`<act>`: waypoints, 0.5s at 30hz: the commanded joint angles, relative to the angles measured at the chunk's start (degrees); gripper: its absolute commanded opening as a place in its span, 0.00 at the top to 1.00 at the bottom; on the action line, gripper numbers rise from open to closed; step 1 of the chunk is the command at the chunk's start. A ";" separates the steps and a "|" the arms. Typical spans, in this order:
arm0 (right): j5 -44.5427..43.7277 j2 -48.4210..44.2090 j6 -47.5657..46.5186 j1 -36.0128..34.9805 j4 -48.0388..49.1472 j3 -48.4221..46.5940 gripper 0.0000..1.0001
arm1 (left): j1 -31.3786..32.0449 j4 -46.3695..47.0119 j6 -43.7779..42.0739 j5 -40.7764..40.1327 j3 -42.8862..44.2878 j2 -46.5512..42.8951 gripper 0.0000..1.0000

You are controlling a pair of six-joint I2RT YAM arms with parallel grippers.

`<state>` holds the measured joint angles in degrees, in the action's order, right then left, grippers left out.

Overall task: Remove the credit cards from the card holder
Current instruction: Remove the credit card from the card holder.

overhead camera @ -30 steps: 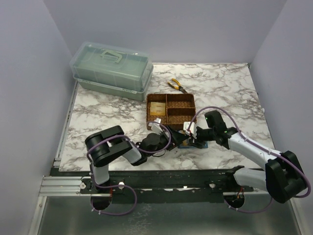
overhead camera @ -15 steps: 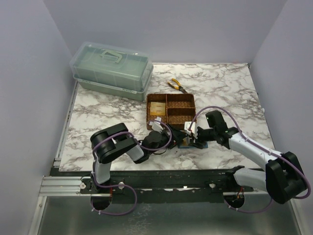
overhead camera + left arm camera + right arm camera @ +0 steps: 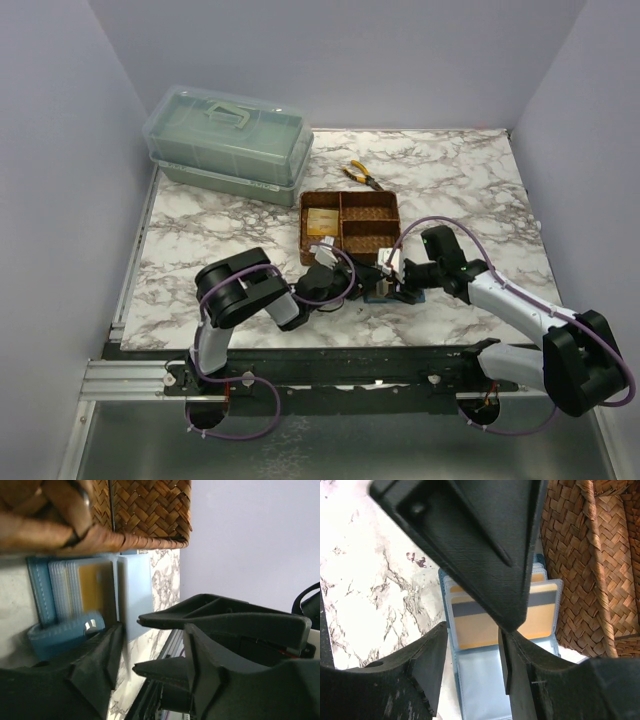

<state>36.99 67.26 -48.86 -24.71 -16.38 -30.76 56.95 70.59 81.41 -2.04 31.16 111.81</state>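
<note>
Your left hand (image 3: pixel 360 288) had its fingers apart at the card holder (image 3: pixel 477 680) | your right hand (image 3: pixel 393 287) straddled it, grip unclear | credit cards (image 3: pixel 470 630) sat in its sleeves | holder lay on the desk (image 3: pixel 220 240), just before the woven tray (image 3: pixel 350 222).

Plain lavender walls (image 3: pixel 60 200) enclose a white marble-patterned table (image 3: pixel 200 230).

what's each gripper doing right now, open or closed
Left gripper: open, fingers apart, holding nothing.
Right gripper: open, fingers apart over the card holder, no grip on it visible.
</note>
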 commanded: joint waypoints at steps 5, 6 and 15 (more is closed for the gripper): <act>8.97 -1.93 2.00 5.42 -5.34 -2.34 0.49 | -2.37 1.13 1.19 6.43 1.89 3.94 0.61; 10.71 -2.08 2.00 6.98 -6.36 -2.83 0.48 | -2.60 1.13 1.07 6.89 1.93 3.99 0.63; 19.87 -1.95 7.09 14.29 -8.50 -5.18 0.48 | -3.43 -0.41 2.12 12.16 3.06 7.57 0.62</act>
<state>50.85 65.45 -44.71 -11.33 -22.50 -34.61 53.65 74.39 80.71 5.02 34.46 115.90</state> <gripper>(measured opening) 0.518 0.369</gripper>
